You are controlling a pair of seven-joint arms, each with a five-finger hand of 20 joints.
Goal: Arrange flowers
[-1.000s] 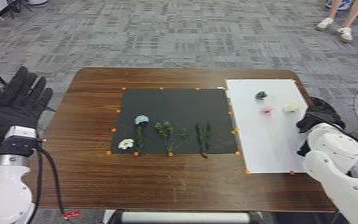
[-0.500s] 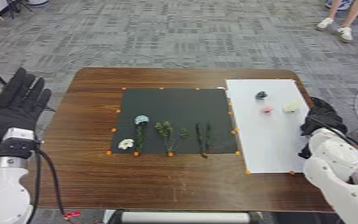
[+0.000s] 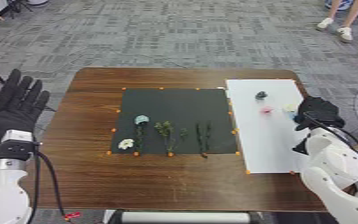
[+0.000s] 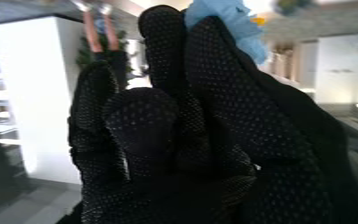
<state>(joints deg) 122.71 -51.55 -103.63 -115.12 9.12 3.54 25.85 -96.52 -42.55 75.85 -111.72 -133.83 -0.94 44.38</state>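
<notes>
Right hand [image 3: 318,111] shifted toward white sheet [image 3: 269,145], blue flower [image 4: 233,21] pinched at fingertips.

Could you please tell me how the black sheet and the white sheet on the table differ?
The black sheet is wider than it is deep, while the white sheet is long and narrow. The black sheet carries green stems and a white flower; the white sheet carries small loose pieces, among them a pink flower and a dark one. Both lie flat on the brown table, with orange marks at their edges.
</notes>
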